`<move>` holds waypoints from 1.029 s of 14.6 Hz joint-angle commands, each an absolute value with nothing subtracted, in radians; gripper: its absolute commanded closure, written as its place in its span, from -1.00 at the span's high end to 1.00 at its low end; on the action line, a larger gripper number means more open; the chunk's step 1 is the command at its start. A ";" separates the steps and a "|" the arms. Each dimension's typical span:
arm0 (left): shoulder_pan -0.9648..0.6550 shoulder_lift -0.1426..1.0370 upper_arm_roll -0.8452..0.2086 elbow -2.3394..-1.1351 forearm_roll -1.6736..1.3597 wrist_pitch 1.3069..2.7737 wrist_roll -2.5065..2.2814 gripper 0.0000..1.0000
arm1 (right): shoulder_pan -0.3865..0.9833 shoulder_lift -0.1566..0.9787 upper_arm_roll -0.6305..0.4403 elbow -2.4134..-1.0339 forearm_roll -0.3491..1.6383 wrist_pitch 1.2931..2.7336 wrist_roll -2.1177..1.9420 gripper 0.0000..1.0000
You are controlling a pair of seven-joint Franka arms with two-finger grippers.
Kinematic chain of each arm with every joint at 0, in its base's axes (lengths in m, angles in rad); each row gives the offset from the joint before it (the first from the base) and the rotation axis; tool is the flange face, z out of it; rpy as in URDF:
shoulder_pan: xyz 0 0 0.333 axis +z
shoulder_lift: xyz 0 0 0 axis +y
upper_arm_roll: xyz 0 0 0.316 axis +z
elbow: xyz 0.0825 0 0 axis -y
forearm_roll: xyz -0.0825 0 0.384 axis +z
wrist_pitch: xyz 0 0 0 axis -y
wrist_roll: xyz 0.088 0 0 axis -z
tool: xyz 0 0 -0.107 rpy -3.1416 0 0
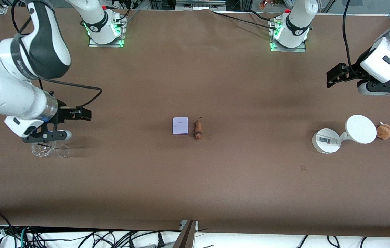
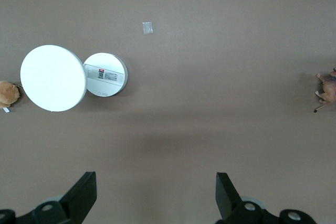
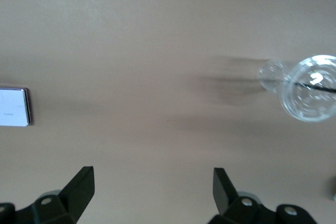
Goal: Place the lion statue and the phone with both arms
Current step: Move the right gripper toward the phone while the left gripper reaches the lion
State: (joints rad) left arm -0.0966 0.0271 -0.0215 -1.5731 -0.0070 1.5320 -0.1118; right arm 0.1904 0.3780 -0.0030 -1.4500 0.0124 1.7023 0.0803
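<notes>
Both arms hang raised at the brown desk's [image 1: 195,189] ends: left pincer [image 2: 155,200] and right pincer [image 3: 152,195] spread wide, empty. At mid-desk, the flat lavender-white phone [image 1: 180,125] lies beside the tiny tan lion statue [image 1: 198,130].

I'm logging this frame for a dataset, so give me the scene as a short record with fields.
phone: flat on the table's middle, beside the lion statue
lion statue: lying toward the left arm's end from the phone
left hand: open, empty, in the air near the white stand
right hand: open, empty, in the air near the clear glass
</notes>
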 commanded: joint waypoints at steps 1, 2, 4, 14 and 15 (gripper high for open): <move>-0.091 0.057 -0.023 -1.548 0.012 1.526 -0.118 1.00 | 0.241 0.452 -0.003 -1.437 0.026 1.782 0.100 1.00; -0.089 0.064 -0.017 -1.548 0.002 1.541 -0.111 1.00 | 0.258 0.483 -0.003 -1.439 0.026 1.819 0.126 1.00; -0.089 0.087 -0.015 -1.548 0.008 1.584 -0.103 1.00 | 0.300 0.546 -0.003 -1.440 0.025 1.899 0.179 1.00; -0.089 0.150 -0.017 -1.545 0.017 1.588 -0.104 1.00 | 0.413 0.607 -0.005 -1.453 0.023 2.008 0.360 1.00; -0.090 0.152 -0.020 -1.545 0.018 1.589 -0.109 1.00 | 0.419 0.609 -0.005 -1.453 0.023 2.011 0.370 1.00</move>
